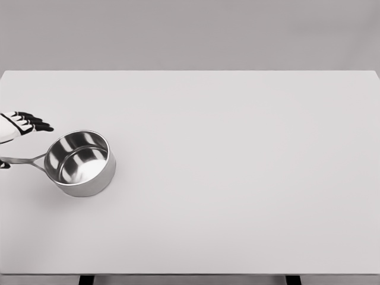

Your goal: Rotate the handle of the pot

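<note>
Steel pot sits on tabletop near its left edge, handle pointing left, left hand just above handle with fingers spread, holding nothing; pot looks rigid, slick, fairly light, best gripped at handle end

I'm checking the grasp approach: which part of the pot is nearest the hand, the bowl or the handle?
The handle: it points left to the picture's edge, just below the left hand, while the pot bowl sits further right.

A wide white table fills most of the view, its far edge meeting a plain grey wall, with two dark legs showing below its near edge.
</note>
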{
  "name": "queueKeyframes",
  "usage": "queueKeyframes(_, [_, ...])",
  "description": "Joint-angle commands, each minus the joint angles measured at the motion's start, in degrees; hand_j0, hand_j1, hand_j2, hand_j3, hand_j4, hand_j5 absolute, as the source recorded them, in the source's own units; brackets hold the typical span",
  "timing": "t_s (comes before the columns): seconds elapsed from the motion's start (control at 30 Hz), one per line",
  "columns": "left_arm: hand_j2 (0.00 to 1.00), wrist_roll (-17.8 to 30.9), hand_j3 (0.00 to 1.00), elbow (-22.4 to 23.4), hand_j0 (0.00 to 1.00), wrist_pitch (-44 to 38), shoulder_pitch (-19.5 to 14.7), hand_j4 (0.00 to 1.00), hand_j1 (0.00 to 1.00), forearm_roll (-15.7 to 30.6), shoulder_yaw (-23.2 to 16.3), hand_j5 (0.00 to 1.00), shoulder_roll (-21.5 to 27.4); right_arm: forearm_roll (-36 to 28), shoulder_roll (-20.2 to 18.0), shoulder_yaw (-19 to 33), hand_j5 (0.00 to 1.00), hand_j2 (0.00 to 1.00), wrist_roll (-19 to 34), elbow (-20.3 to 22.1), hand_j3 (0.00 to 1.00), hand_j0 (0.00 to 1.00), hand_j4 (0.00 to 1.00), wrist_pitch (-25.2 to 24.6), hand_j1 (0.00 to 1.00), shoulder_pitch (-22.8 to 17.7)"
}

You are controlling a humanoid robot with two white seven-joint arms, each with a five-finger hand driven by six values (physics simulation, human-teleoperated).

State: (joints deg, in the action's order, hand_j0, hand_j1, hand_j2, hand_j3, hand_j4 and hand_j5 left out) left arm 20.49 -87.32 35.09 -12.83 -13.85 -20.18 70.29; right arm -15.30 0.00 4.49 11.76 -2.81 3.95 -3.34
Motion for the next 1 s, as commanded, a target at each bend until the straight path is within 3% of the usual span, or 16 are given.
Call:
queueKeyframes(0.0, [1.0, 0.0, 1.0, 0.1, 1.0, -0.1, 0.0, 1.0, 1.0, 0.2, 0.2, 1.0, 0.0, 0.0, 0.0, 0.0, 1.0, 1.0, 0.0, 0.0, 1.0, 1.0, 1.0, 0.0, 1.0, 0.1])
queueKeyframes(0.5, [1.0, -0.2, 1.0, -2.9, 1.0, -0.1, 0.7, 1.0, 1.0, 4.4, 0.2, 1.0, 0.6, 0.0, 0.0, 0.0, 1.0, 1.0, 0.0, 0.0, 1.0, 1.0, 1.0, 0.0, 1.0, 0.0])
queueKeyframes(0.67, [1.0, -0.2, 1.0, -7.4, 1.0, -0.1, 0.6, 1.0, 1.0, 10.7, 0.4, 1.0, 0.8, 0.0, 0.0, 0.0, 1.0, 1.0, 0.0, 0.0, 1.0, 1.0, 1.0, 0.0, 1.0, 0.0])
queueKeyframes(0.83, [1.0, -0.1, 1.0, -12.3, 1.0, -0.1, 0.6, 1.0, 1.0, 15.9, 2.6, 1.0, 0.8, 0.0, 0.0, 0.0, 1.0, 1.0, 0.0, 0.0, 1.0, 1.0, 1.0, 0.0, 1.0, 0.0])
queueKeyframes(0.97, [1.0, 0.0, 1.0, -14.7, 1.0, -0.1, 0.8, 1.0, 1.0, 15.7, 6.3, 1.0, -1.6, 0.0, 0.0, 0.0, 1.0, 1.0, 0.0, 0.0, 1.0, 1.0, 1.0, 0.0, 1.0, 0.0])
